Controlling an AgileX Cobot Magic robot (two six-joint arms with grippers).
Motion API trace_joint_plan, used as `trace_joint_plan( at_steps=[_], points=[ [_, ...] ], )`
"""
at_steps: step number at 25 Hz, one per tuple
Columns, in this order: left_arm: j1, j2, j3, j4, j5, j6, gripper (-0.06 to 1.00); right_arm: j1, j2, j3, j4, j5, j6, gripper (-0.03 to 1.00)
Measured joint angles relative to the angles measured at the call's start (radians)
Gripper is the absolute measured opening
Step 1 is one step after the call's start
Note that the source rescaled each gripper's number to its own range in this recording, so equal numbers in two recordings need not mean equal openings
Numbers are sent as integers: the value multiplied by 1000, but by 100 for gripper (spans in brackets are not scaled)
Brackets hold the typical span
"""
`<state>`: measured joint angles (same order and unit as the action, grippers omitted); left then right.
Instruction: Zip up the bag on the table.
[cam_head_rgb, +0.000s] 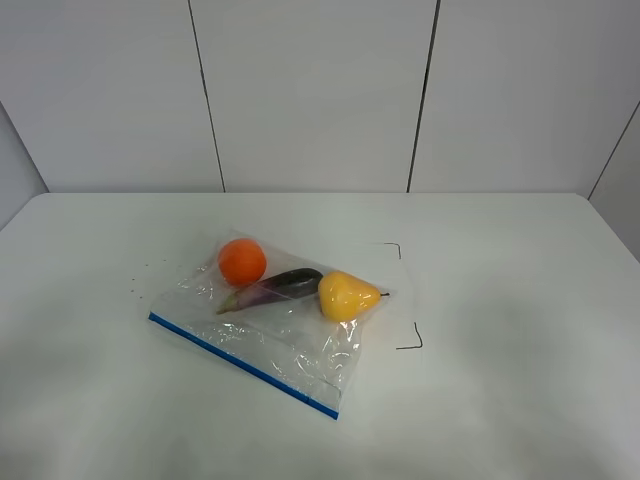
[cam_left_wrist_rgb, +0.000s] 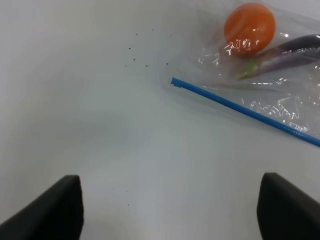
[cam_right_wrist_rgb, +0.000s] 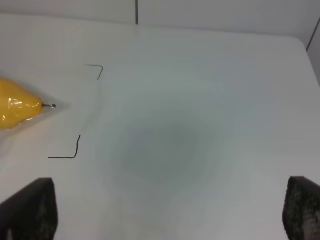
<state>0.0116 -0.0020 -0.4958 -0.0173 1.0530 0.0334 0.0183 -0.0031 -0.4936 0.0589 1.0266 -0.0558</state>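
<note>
Both claws stand wide and empty: left claw hangs above the worktop near one end of the blue zipper strip, probably to start there; right claw waits apart. One bag lies flat mid-worktop, holding one orange, one eggplant, one pear.

You find no text, label, brand or number to read anywhere in these views. The bag carries no print that you can make out, and its blue zipper strip is plain. The only signs are the thin black corner marks drawn on the table just right of the bag, and they spell nothing.
</note>
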Motion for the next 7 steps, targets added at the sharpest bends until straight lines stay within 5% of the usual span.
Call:
trace_joint_plan(
  at_steps=[7],
  points=[
    [0, 0, 0, 0, 0, 0, 96, 0, 0, 0, -1, 0, 0, 100]
  ],
)
